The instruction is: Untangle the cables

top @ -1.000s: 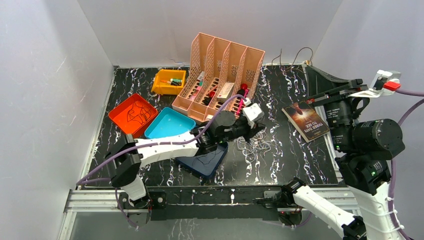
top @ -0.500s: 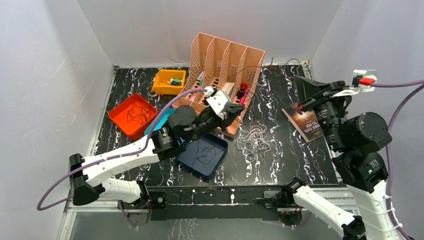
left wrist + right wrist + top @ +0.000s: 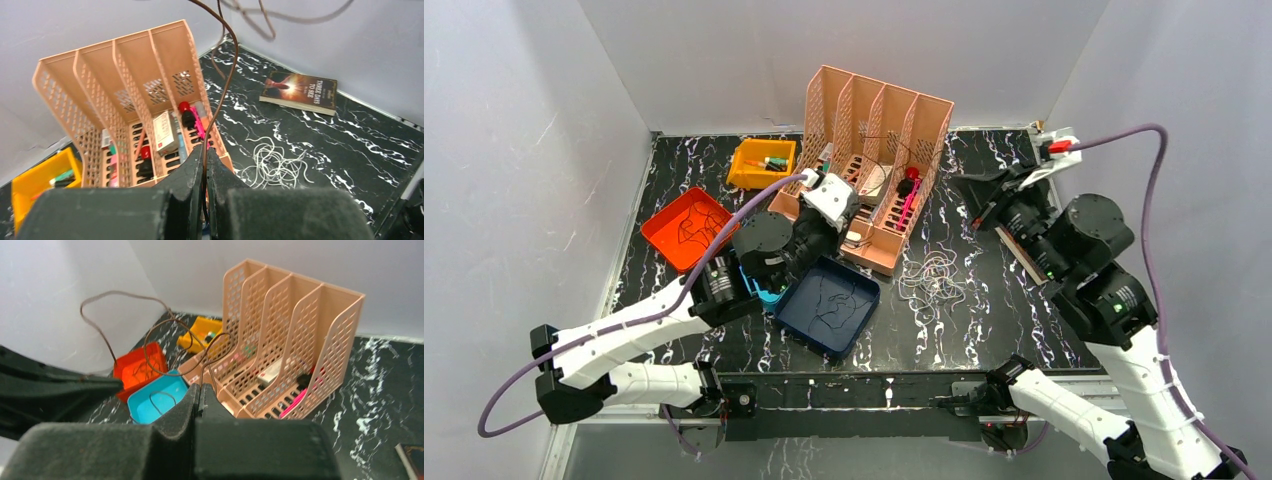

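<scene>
White walls stand around a black counter (image 3: 1024, 330) with white streaks. On the left, the pincer (image 3: 205, 150) is squeezed tight on a thin brown cable (image 3: 226, 87). That cable climbs up and out of the picture, in front of the pink rack (image 3: 150, 75). On the right, the pincer (image 3: 199, 390) is squeezed tight too. It holds a curly cable (image 3: 204, 371) that makes loops in the air. I cannot tell if this is one cable or two. A heap of pale cables (image 3: 932, 280) lies on the counter, between the rack and the book (image 3: 300, 90). Dark cables (image 3: 832, 300) lie in the navy tray (image 3: 809, 335). More lie in the orange tray (image 3: 656, 232).
</scene>
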`<state>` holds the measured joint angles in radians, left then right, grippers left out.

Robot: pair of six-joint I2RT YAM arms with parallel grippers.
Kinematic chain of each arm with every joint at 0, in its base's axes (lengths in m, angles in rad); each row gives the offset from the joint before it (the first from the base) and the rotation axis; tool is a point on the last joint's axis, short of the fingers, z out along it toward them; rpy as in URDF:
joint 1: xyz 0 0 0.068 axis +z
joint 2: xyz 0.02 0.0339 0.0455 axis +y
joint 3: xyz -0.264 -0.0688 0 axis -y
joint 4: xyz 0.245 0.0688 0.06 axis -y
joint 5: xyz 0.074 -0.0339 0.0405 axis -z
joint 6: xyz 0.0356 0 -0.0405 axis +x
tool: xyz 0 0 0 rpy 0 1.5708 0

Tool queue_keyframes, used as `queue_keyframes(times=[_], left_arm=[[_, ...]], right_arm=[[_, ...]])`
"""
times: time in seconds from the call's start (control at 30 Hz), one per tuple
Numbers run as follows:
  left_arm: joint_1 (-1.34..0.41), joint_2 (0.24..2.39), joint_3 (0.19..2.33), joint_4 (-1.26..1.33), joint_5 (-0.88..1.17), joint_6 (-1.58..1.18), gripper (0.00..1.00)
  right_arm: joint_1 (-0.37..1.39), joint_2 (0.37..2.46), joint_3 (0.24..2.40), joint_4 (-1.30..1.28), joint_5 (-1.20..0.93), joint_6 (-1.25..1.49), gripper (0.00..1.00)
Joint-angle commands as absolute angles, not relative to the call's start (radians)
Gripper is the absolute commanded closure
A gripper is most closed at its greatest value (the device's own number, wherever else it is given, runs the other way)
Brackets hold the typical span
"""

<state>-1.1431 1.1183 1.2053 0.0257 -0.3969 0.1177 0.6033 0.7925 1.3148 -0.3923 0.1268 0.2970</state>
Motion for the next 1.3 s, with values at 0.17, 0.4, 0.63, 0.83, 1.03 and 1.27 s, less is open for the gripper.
queue_keyframes(times=[0.17, 0.4, 0.63, 0.83, 1.03, 1.27], left_arm=[[-1.143, 1.058, 1.406, -0.029, -0.584, 0.210, 1.00], [-1.143, 1.065, 1.512, -0.057, -0.639, 0.262, 1.00], [-1.143, 1.119, 1.596, -0.206, -0.586, 0.253, 1.00], [-1.143, 1.156, 1.618, -0.288, -0.477, 0.207, 1.00], [-1.143, 1.145, 1.596, -0.286, -0.409, 0.187, 1.00], [-1.144, 1.136, 1.624, -0.325, -0.544, 0.133, 1.00]], right_arm=[[0.606, 0.761, 1.219, -0.331, 0.038, 0.352, 0.88], [0.605, 0.734, 1.170, -0.330, 0.056, 0.351, 0.72], [0.606, 0.726, 1.144, -0.320, 0.052, 0.349, 0.59], [0.606, 0.715, 1.131, -0.320, 0.067, 0.352, 0.45], [0.606, 0.693, 1.124, -0.331, 0.118, 0.353, 0.40], [0.606, 0.688, 1.104, -0.332, 0.146, 0.361, 0.39]])
